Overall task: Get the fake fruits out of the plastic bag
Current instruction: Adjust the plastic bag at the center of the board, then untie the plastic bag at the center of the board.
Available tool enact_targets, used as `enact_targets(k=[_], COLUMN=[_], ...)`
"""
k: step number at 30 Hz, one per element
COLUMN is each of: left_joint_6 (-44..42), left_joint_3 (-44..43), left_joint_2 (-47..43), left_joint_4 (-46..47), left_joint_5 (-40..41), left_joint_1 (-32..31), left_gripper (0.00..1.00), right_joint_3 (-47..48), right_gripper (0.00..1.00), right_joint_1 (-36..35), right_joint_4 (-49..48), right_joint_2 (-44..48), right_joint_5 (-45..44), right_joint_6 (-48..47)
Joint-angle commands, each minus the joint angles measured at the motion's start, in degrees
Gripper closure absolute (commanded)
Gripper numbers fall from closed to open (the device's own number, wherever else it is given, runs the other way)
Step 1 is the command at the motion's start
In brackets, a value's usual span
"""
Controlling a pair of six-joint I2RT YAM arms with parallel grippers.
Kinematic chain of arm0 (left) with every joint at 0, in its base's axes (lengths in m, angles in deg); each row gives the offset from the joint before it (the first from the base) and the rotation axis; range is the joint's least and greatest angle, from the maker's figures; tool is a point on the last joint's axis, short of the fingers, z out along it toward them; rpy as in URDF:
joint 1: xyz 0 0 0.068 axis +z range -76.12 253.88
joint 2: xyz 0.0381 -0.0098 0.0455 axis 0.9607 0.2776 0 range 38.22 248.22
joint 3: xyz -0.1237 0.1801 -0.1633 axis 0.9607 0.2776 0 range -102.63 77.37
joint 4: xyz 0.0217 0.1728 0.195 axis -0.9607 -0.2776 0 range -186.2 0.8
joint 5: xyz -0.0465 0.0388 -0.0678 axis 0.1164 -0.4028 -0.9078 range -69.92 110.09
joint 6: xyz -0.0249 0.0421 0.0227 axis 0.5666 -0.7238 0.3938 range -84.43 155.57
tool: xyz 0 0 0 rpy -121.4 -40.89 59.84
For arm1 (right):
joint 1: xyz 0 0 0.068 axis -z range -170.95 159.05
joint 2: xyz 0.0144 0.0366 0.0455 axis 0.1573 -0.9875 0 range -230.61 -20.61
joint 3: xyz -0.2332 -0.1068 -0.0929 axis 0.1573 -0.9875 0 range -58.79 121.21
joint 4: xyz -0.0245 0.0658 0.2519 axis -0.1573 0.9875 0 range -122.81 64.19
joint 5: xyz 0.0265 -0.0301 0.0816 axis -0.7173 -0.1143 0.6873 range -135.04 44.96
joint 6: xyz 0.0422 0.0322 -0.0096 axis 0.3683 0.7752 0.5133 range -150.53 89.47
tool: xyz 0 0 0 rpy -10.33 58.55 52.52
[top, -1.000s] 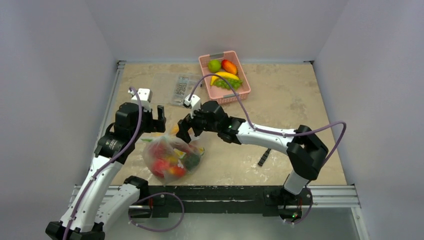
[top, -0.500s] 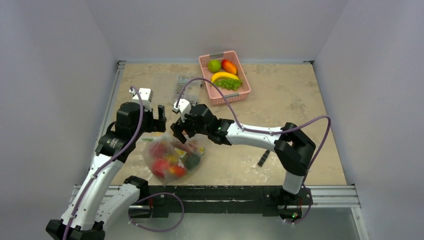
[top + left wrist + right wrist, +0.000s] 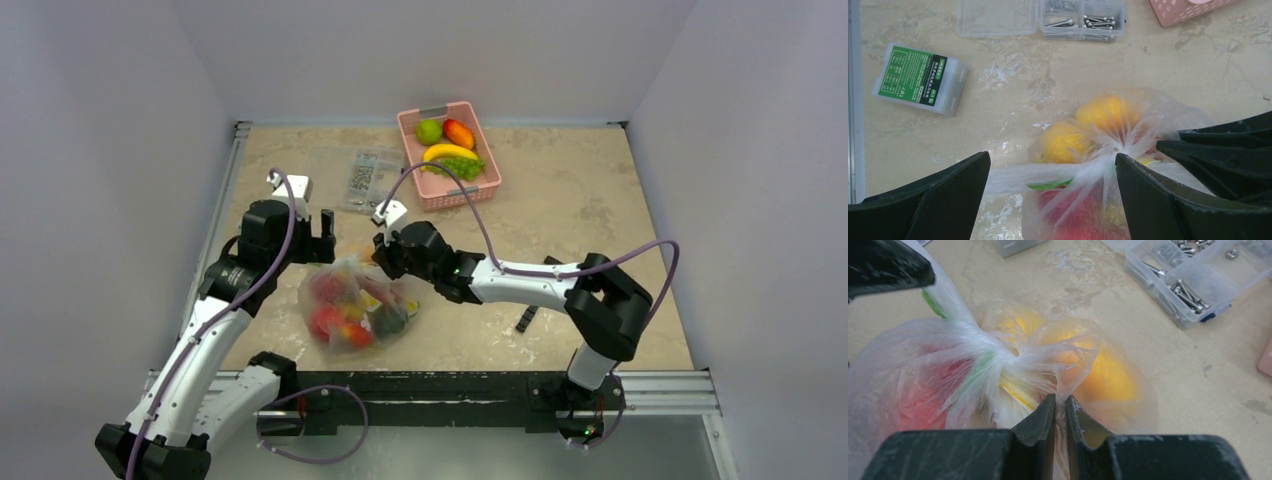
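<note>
Honestly not much to read here. The only real label is the green sticker [image 3: 912, 74] on top of a little cloudy plastic box [image 3: 955, 86], seen from the left wrist camera. It has rows of white print and what looks like a small chart, but it's too tiny and blurry to get a single word. The plastic bag [image 3: 973, 347] has green and yellow print, all scrunched up, no letters I can make out. Grey tag [image 3: 434, 111] on the pink basket [image 3: 462, 192] rim, can't tell if anything's on it
</note>
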State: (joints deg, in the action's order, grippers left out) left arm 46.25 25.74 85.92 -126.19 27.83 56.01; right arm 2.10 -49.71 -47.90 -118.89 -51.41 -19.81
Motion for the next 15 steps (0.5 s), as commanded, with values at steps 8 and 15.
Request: enact_targets(k=[8,15], left_joint_6=[-0.9,-5.5], left_joint_3=[-2.2,-3.3], left_joint_2=[8.3,12.6], left_joint_4=[1.6,-2.0], left_joint_5=[0.4,-23.4], left_joint_1=[-3.8,-6.9], left_gripper=[0.04,0.16], right_joint_3=[-7.7,-7.3], right_gripper=[0.97,0.97], right_joint_1=[0.1,0.1], right_joint_4=[-8.6,-8.0], right_joint_2=[11.5,12.6], right_joint_5=[-7.1,-5.0], right_joint_6=[6.8,6.0])
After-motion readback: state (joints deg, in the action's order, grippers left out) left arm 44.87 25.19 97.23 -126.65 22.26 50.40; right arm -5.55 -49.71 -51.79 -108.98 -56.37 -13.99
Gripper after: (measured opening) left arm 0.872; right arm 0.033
